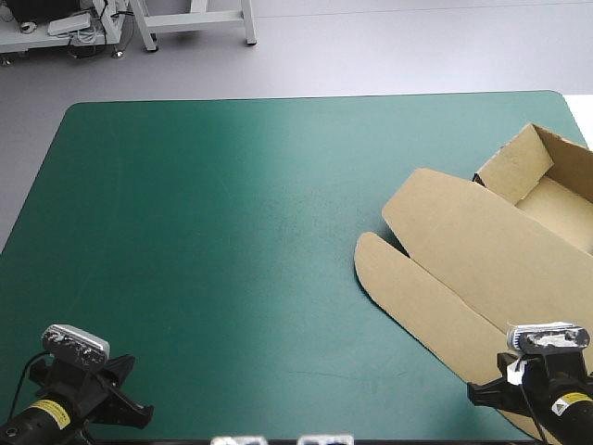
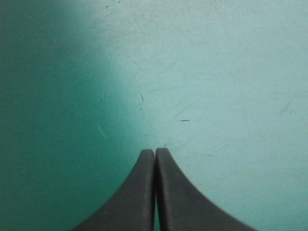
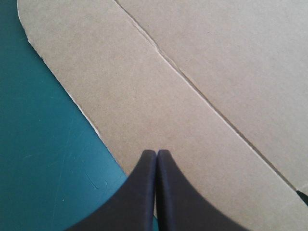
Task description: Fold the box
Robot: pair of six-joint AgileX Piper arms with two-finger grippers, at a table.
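Looking down from above, the high view shows most of the box [image 1: 482, 260], and the wrist views do not. It sits on the right side of the teal-green cover [image 1: 213, 241], and part of it goes past the right edge of the picture. The tray [image 1: 547, 190] has its walls up and is at the far right. The lid [image 1: 463, 236] lies flat and opens toward the near side. A long flap [image 1: 417, 297] runs along the lid's edge. Their long sides run on a slant, from near the middle of the table to the near right corner. Their round ends point left.

The right wrist view shows the thin crease [image 3: 192, 86] between flap and lid up close.

The right gripper [image 3: 157, 153] is at the near right corner, over the flap. Its fingers are pressed together and hold nothing.

The left gripper [image 2: 155, 153] is at the near left corner, well apart from the box. It is over bare cover, fingers together too.
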